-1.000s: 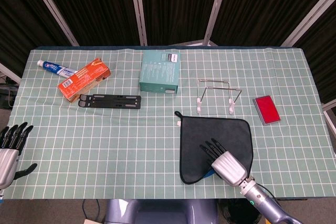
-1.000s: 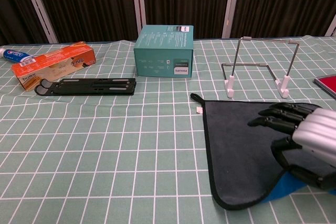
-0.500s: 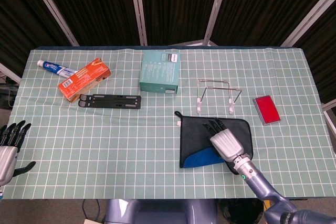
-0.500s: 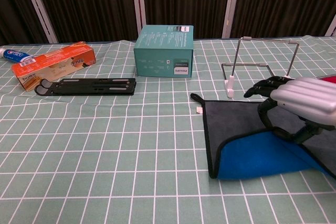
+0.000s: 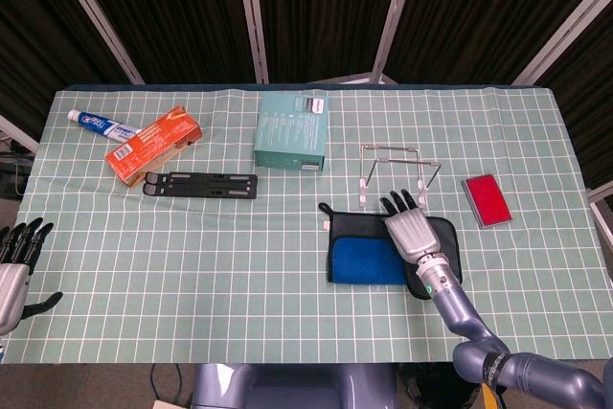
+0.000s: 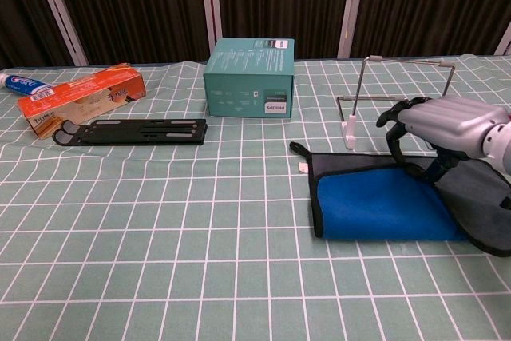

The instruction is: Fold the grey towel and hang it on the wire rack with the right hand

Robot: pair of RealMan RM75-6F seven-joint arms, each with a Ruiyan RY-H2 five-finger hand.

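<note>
The grey towel (image 5: 364, 261) lies right of centre on the table, its near half folded over so the blue underside faces up (image 6: 383, 209). My right hand (image 5: 410, 234) is over the towel's far right part and grips the folded-over edge, thumb beneath and fingers above (image 6: 443, 125). Its fingertips reach nearly to the feet of the wire rack (image 5: 391, 149), which stands upright just behind the towel (image 6: 403, 60). My left hand (image 5: 14, 270) hovers at the table's near left corner, fingers spread and holding nothing.
A teal box (image 5: 293, 129) stands behind the towel to the left. A black folding stand (image 5: 200, 185), an orange carton (image 5: 153, 144) and a toothpaste tube (image 5: 101, 125) lie at the far left. A red card (image 5: 486, 200) lies right of the rack.
My right hand has carried the towel's near edge away from me toward the rack, folding it in half so the blue side shows. The left hand has barely shifted.
</note>
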